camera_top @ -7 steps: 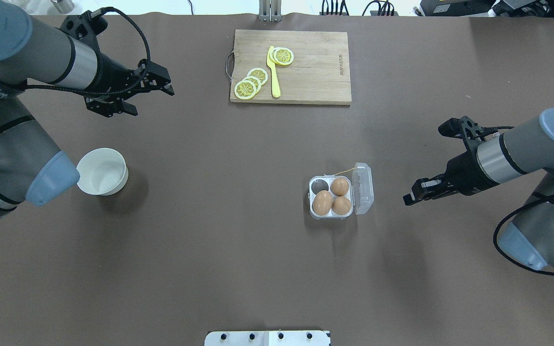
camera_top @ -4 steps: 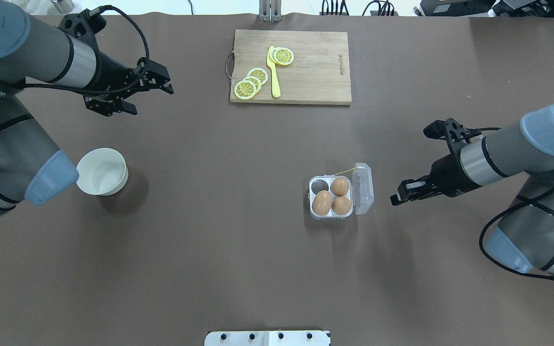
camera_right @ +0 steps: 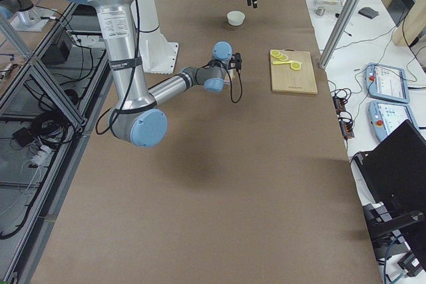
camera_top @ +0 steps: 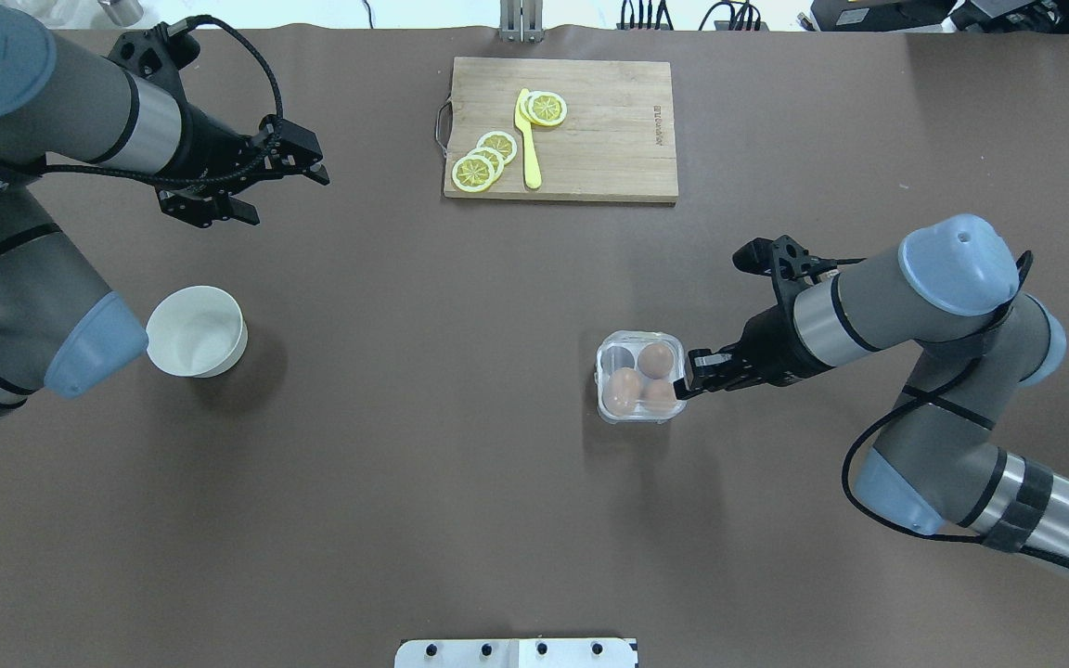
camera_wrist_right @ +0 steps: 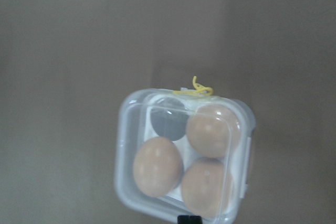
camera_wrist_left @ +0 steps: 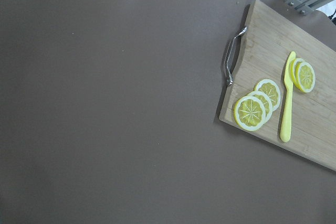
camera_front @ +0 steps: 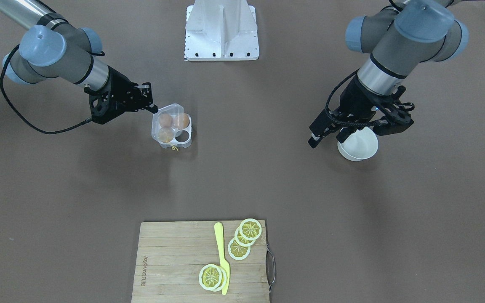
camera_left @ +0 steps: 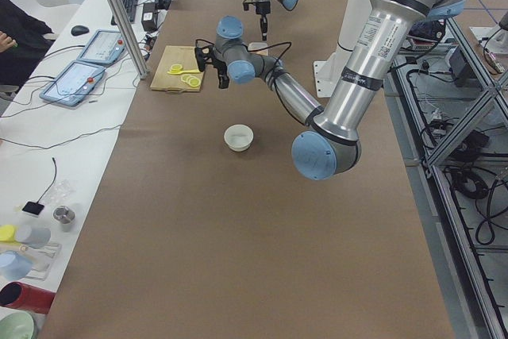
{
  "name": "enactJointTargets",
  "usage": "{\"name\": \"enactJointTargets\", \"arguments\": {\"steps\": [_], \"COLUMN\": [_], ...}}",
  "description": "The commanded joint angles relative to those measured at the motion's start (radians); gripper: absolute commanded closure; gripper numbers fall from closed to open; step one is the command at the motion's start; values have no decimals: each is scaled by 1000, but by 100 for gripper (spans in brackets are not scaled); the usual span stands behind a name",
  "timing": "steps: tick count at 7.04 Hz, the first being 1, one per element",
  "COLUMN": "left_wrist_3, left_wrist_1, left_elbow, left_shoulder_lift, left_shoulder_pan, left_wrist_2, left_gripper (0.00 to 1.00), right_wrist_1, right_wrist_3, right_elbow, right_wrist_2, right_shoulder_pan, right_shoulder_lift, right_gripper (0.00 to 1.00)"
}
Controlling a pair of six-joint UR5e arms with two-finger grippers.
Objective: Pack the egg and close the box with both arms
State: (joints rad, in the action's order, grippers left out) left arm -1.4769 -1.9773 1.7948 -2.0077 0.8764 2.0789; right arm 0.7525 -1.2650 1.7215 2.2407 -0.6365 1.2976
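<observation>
**A:** Where is the box?

**B:** The box [camera_top: 601,385] stands on the brown worktop [camera_top: 405,482], in the robot's right half and nearer the robot than the cutting board [camera_top: 609,139]. Its clear lid [camera_wrist_right: 157,109] is tilted over the cells, not yet fully down.

**A:** And the eggs?

**B:** Three orange-brown eggs [camera_top: 654,360] sit inside, showing hazily through the lid. The fourth cell [camera_top: 618,355], far from the robot on the side away from the right arm, shows dark. A yellow string [camera_wrist_right: 194,91] pokes out at the box's far edge.

**A:** What about the right hand?

**B:** The right hand [camera_top: 686,385] is low at the box's right edge, its tip touching the lid's rim. Its fingers are pressed together with nothing between them.

**A:** The left hand?

**B:** The left hand [camera_top: 286,197] hangs over bare worktop, well apart from the box. Its fingers are spread wide and hold nothing. A white bowl [camera_top: 173,315] stands nearer the robot on that side. On the board lie lemon slices [camera_top: 474,173] and a yellow knife [camera_top: 529,148].
</observation>
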Motion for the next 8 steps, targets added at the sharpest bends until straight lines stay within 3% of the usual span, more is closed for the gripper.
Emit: {"name": "enactJointTargets", "arguments": {"steps": [1, 2, 3, 4, 7, 8], "left_wrist_3": [0, -2, 9, 7, 10, 117], "left_wrist_1": [0, 0, 0, -30, -32, -31], "left_elbow": [-2, -2, -8, -11, 2, 14], "left_shoulder_lift": [1, 1, -2, 4, 20, 45], "left_shoulder_pan": [-4, -5, -8, -7, -2, 21], "left_wrist_2": [-2, 0, 0, -14, -42, -42], "left_gripper": [2, 2, 2, 2, 2, 2], "right_wrist_1": [48, 60, 126, 173, 248, 249], "right_wrist_3": [-24, -24, -24, -25, 8, 16], "right_elbow": [4, 6, 6, 21, 26, 20], "right_wrist_2": [-6, 28, 84, 86, 125, 108], "right_shoulder_pan": [5, -53, -113, -158, -314, -350], "right_shoulder_lift": [-58, -60, -76, -81, -64, -42], "right_gripper": [100, 100, 30, 0, 0, 0]}}
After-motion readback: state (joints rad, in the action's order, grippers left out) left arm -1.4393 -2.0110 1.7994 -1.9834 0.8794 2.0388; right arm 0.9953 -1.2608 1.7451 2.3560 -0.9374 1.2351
